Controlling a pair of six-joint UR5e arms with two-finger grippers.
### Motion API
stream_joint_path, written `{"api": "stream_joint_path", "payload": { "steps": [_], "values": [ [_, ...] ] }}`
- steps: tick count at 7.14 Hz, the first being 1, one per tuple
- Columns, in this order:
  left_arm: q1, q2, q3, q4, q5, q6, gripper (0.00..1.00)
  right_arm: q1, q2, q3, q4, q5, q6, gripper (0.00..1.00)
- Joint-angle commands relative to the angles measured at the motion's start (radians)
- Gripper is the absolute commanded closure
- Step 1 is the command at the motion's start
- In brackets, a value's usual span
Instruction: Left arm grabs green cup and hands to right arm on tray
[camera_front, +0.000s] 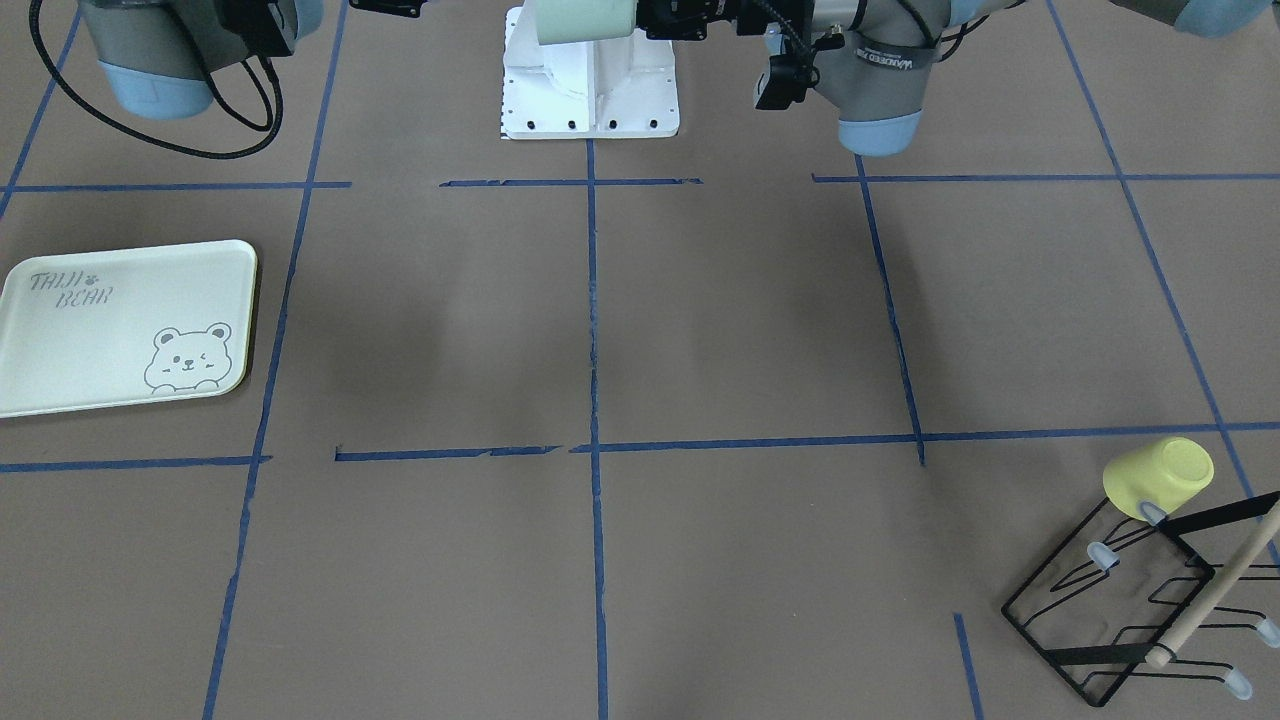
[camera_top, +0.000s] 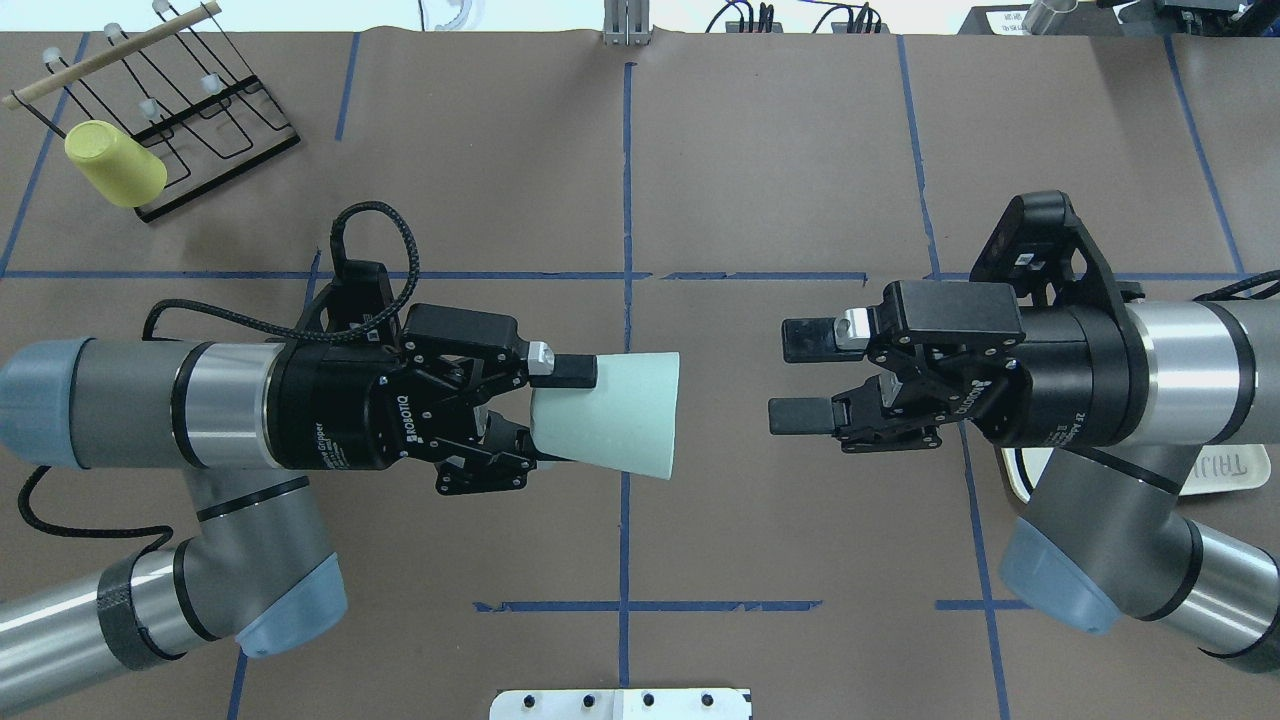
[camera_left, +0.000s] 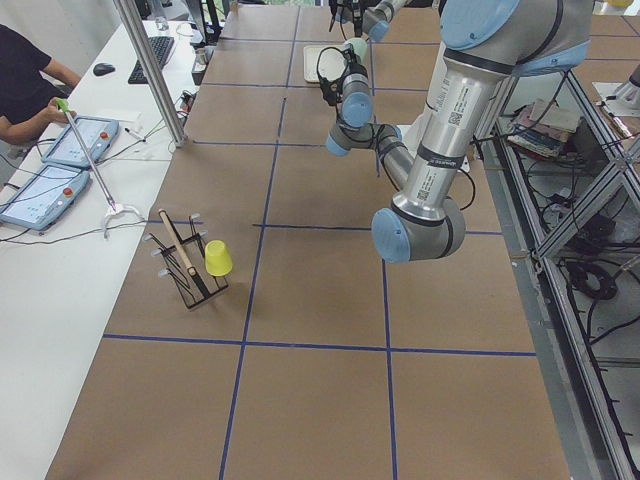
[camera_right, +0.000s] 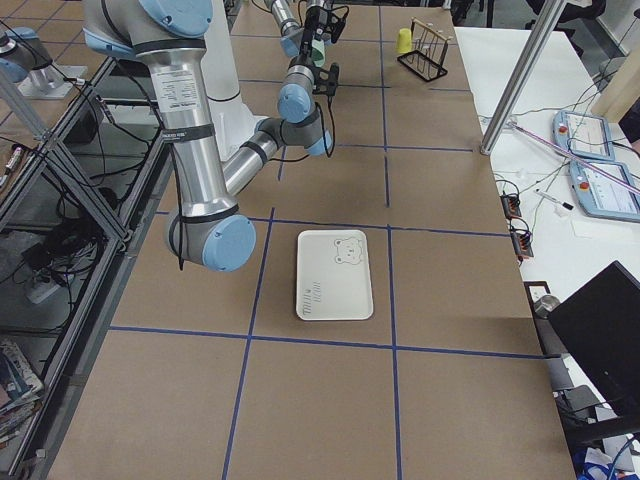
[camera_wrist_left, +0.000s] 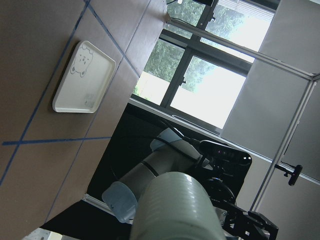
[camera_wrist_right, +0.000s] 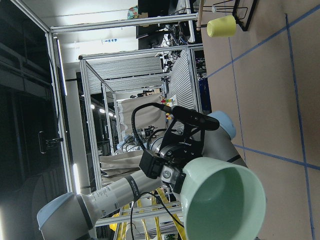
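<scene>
My left gripper (camera_top: 555, 415) is shut on the base end of the pale mint-green cup (camera_top: 620, 415) and holds it sideways above the table's middle, with its mouth toward the right arm. My right gripper (camera_top: 795, 378) is open and empty, a short gap from the cup's mouth and a little higher than it. The right wrist view looks straight into the cup's mouth (camera_wrist_right: 225, 200). The cup also shows in the left wrist view (camera_wrist_left: 175, 210) and at the top of the front view (camera_front: 585, 20). The cream-green bear tray (camera_front: 120, 325) lies flat on the right arm's side, bare, mostly hidden under that arm in the overhead view (camera_top: 1225, 470).
A yellow cup (camera_front: 1160, 478) hangs upside down on a black wire rack (camera_front: 1130, 600) with a wooden bar, at the far corner on the left arm's side. The white robot base (camera_front: 590, 90) stands at the near edge. Blue tape lines cross the brown table.
</scene>
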Motion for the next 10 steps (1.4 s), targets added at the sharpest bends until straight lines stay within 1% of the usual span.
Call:
{"api": "stream_joint_path", "payload": {
  "steps": [1,2,3,4,6,7,10],
  "values": [
    [0.011,-0.007,0.010,-0.029,0.000,-0.016,0.96,-0.019,0.004,-0.002,-0.001,-0.005,-0.049,0.02],
    [0.047,-0.011,0.008,-0.030,0.035,-0.016,0.95,-0.022,0.012,-0.002,-0.002,-0.007,-0.051,0.03],
    [0.076,-0.011,0.010,-0.032,0.071,-0.015,0.95,-0.031,0.042,-0.002,-0.010,-0.009,-0.046,0.03],
    [0.078,-0.013,0.010,-0.032,0.073,-0.015,0.95,-0.037,0.048,-0.003,-0.013,-0.010,-0.046,0.03],
    [0.081,-0.014,0.010,-0.030,0.074,-0.013,0.95,-0.046,0.050,-0.018,-0.016,-0.041,-0.051,0.03],
    [0.081,-0.030,0.010,-0.026,0.077,-0.013,0.95,-0.053,0.050,-0.019,-0.016,-0.042,-0.057,0.03],
    [0.104,-0.031,0.013,-0.021,0.138,-0.011,0.94,-0.073,0.065,-0.019,-0.019,-0.068,-0.058,0.04]
  ]
}}
